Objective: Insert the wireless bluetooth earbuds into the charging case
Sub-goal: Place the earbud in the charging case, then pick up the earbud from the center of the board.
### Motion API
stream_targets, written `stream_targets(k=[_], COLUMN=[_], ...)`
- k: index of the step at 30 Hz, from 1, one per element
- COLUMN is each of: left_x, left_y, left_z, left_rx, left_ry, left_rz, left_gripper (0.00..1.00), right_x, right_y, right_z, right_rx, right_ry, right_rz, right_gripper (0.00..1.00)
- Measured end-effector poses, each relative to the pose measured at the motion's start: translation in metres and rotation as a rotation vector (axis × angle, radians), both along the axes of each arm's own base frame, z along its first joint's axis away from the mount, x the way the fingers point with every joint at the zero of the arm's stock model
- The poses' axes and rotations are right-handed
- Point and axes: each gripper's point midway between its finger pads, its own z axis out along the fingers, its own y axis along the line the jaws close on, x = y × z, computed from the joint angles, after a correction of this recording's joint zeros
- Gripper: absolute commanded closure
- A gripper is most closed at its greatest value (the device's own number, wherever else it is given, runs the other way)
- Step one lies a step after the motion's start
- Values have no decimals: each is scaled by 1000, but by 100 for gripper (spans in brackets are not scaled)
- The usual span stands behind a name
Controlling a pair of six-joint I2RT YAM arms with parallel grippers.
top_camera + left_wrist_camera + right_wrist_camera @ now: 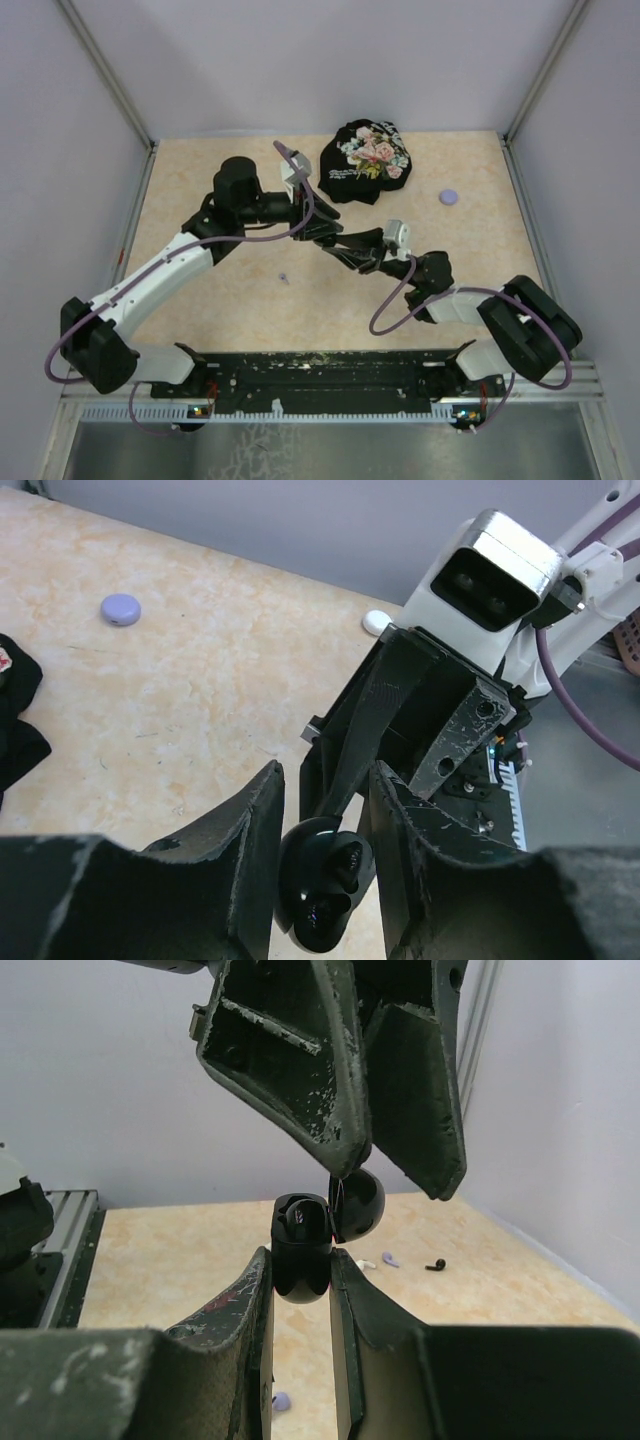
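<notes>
**Charging case** (300,1240): black and glossy, being held clear of the table (470,270). Its lid (360,1205) is standing open to one side. Whether anything is sitting in the wells cannot be told.

**Right gripper** (300,1260): clamping the case body from both sides, closed hard on it.

**Left gripper** (325,790): jaws standing partly apart and straddling the case at the lid end. Whether the pads are pressing on the lid cannot be told.

**Earbuds**: all lying loose on the table, below the case.
- The black earbud (433,1264), lavender earbud (390,1258) and white earbud (365,1262) are sitting close together beyond the case in the right wrist view. They are too small for their long axes to be read.
- A second lavender earbud (284,278) is lying on the case's left-arm side, toward the bases.

**Governing relation**: with the right gripper occupied by the case, the left gripper is probably the one fetching. The second lavender earbud appears nearest it, down and to its own side of the case.

**Other items**: floral cloth (365,160) beyond the case, lavender puck (448,197) beyond it on the right arm's side, and white puck (377,622) farther off.
</notes>
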Motion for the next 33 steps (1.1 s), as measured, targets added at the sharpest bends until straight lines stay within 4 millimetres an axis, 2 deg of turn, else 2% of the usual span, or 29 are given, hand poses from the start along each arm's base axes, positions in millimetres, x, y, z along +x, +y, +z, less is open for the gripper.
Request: stream_targets(k=[8,12,15,17,20,28,33], left_x=[1,-4,0,7,26,87,126], left_y=[12,31,44,55,71,124,171], left_z=[17,39,47,45,32,-31,-70], left_rx=[-8,-28,-33,-18,31,251,342], left_ry=[-42,-96,-115,-117,-96,7,108], left_rz=[75,166,252,339,477,829,988], left_gripper=[53,49,47,46,44,44,44], right_x=[1,5,9,12,15,21,24], right_y=[0,-2,-5,-8,-14,-26,-31], right_z=[2,3,0,-6,-17,-36,-39], right_rx=[6,14,18,13,1,-24,-36], right_ry=[-1,1,10,24,44,65,48], right_rz=[-9,-33,-66,-92,-130,-221,-258], right_gripper=[100,100,100,100,100,100,100])
